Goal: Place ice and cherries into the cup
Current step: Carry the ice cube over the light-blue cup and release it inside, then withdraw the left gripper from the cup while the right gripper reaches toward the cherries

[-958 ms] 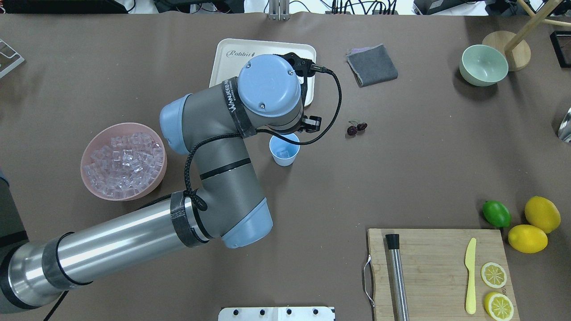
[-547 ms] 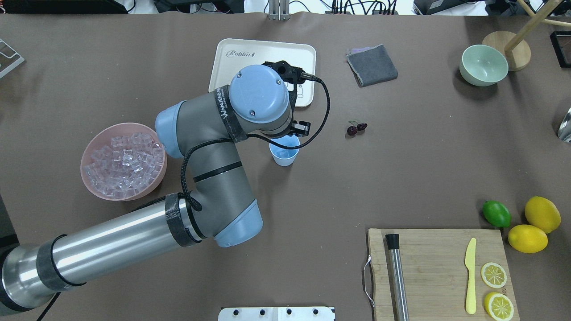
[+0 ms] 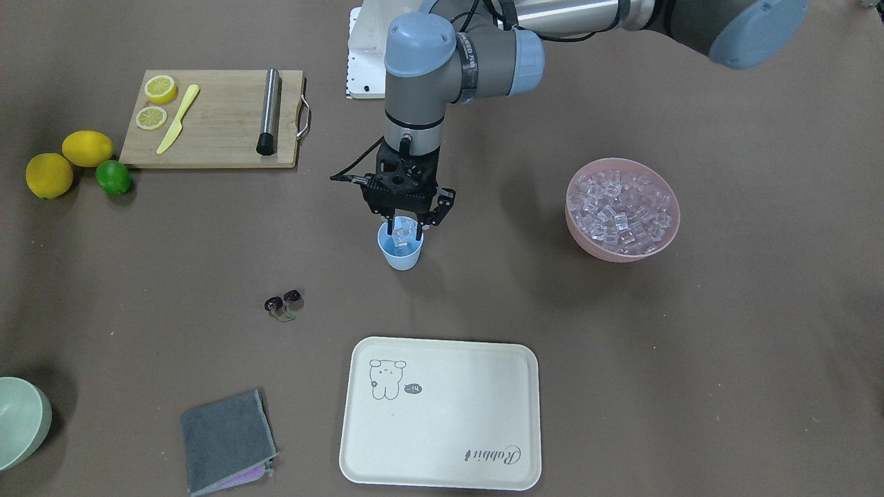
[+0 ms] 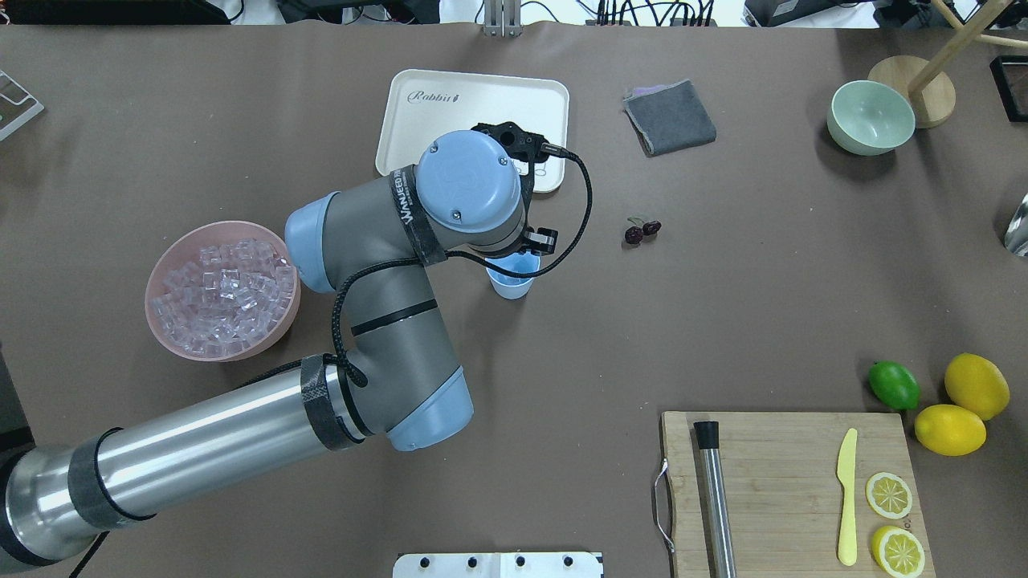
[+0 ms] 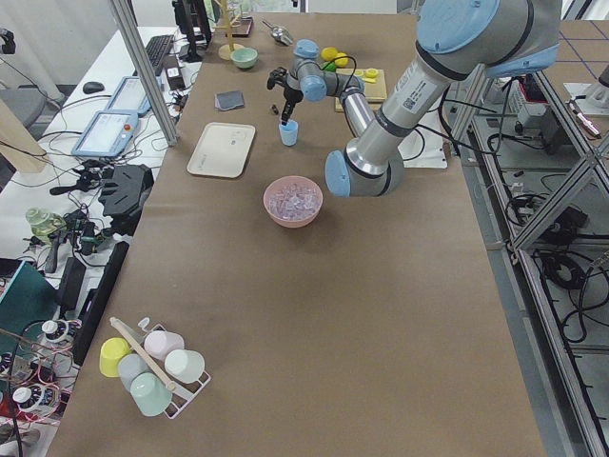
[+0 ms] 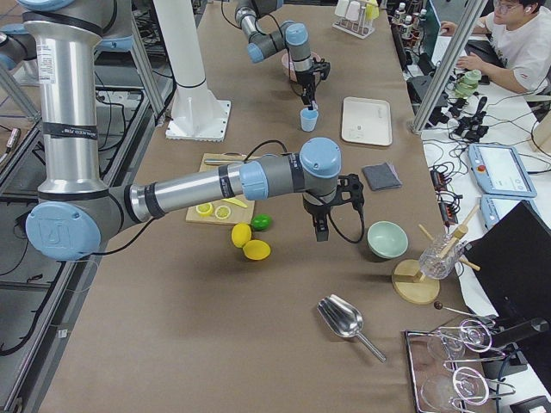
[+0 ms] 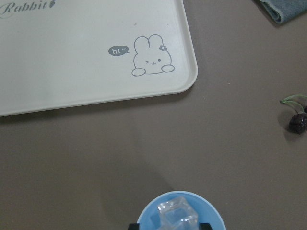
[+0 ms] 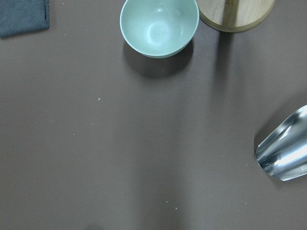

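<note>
The pale blue cup [image 3: 402, 259] stands mid-table, partly hidden under my left wrist in the overhead view [image 4: 511, 286]. My left gripper [image 3: 405, 228] points straight down into its mouth and is shut on a clear ice cube [image 3: 405, 232] held at rim height. The cube also shows in the left wrist view [image 7: 177, 214] inside the rim. More ice [image 3: 620, 207] fills the pink bowl [image 4: 165, 265]. The two dark cherries [image 3: 283, 301] lie on the table apart from the cup [image 4: 642, 231]. My right gripper [image 6: 320, 231] hangs over the table near the green bowl. It is empty, but I cannot tell whether it is open or shut.
A cream tray [image 3: 483, 386] lies just beyond the cup. A grey cloth [image 4: 671, 116], a pale green bowl [image 4: 871, 116] and a wooden stand [image 4: 915, 88] sit far right. A cutting board [image 4: 779, 498], a lime [image 4: 894, 385], lemons and a metal scoop [image 8: 283, 158] are also on the right.
My left wrist has shifted left and back toward the robot and sunk lower. It now covers more of the cup. Nothing else has moved.
</note>
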`<state>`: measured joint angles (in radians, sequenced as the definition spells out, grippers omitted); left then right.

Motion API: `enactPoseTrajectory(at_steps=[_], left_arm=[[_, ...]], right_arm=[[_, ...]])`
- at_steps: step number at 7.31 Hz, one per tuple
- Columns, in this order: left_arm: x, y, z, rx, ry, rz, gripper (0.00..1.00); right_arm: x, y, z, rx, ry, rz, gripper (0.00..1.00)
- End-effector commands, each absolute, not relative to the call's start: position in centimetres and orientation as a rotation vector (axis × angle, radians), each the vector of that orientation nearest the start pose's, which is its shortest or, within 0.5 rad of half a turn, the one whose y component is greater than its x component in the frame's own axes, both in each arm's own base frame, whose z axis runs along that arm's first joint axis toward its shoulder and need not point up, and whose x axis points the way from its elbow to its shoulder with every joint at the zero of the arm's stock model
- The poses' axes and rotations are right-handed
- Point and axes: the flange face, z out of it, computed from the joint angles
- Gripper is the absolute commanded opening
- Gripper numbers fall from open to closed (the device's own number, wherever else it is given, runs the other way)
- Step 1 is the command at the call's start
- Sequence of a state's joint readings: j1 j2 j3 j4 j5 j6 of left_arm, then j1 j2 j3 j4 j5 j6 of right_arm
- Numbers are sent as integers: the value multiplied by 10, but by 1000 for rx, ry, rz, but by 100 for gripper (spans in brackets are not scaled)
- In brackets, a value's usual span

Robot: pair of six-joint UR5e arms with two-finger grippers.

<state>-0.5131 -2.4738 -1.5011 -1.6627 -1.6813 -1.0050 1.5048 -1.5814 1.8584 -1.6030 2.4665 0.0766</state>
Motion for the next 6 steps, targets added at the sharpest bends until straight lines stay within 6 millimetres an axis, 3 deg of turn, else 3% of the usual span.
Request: enactPoseTrajectory(at_steps=[1,2,3,4,5,6], left_arm=[[583,-467,117,390,848,108,85],[582,-466,113,398,861,111,96],[565,-474,104,397,889,106,97],[509,-510,104,325,950,103,97],[451,-535,137,300,961,105,97],[404,-555,177,328,924,137,97]], right_arm=[[24,-487,517,163,-904,-99,100],[23,-489,515,168,-904,-101,100],[23,-496,504,185,-904,-103,99],[19,-516,472,204,-914,-61,99],[-18,-535,420,187,-949,-8,99],[-75,-544,370,155,-985,-10,99]])
